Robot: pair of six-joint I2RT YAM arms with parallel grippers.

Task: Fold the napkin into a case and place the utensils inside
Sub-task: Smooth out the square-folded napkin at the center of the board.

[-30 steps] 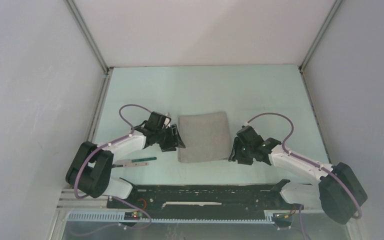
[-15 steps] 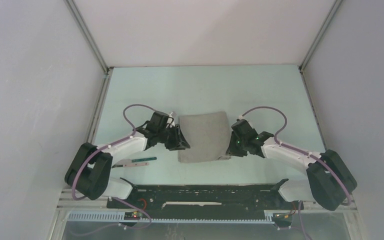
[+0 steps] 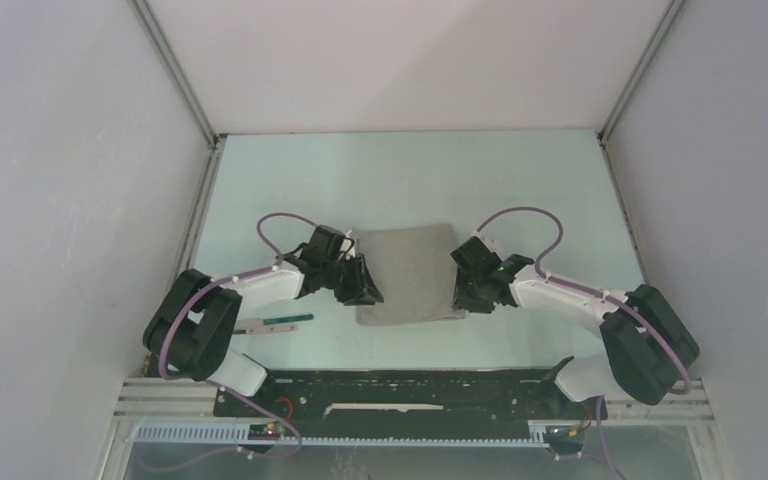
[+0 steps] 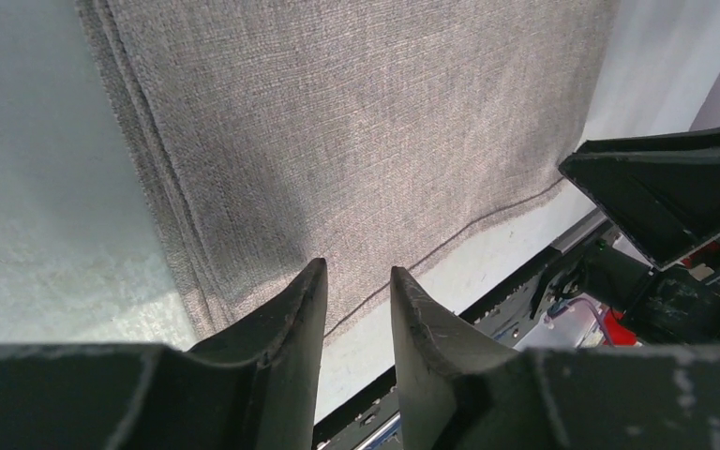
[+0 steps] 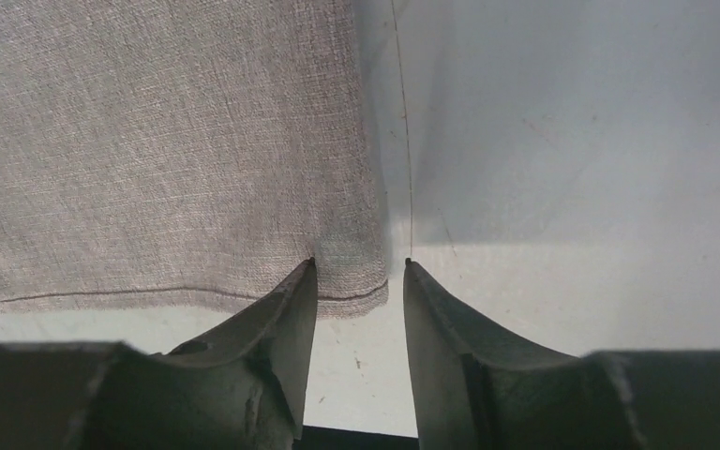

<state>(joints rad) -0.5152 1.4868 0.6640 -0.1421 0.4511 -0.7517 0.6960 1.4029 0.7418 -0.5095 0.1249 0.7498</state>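
The folded grey napkin (image 3: 407, 274) lay flat on the pale table (image 3: 410, 180) between the two end effectors, each set at one of its near corners. The left end effector (image 3: 368, 288) hung over the cloth's near-left corner, and the right end effector (image 3: 463, 293) over its near-right corner. Both had their jaws part-way apart, and neither had anything clamped between them.

The left wrist camera showed the napkin spreading away ahead of the fingertips (image 4: 311, 281). It also showed stacked layers along the cloth's left edge, a detail too small to read from above. At the right of that frame stood a dark part of the other arm.

The right wrist camera showed the corner of the cloth lying in the gap between its fingertips (image 5: 302, 281). A thin thread-like line ran over the bare table just beside the cloth's right edge.

Only the overhead camera took in the utensils (image 3: 275, 323), one of them green-handled. They lay on the table to the outer side of the left end effector, well apart from the napkin.
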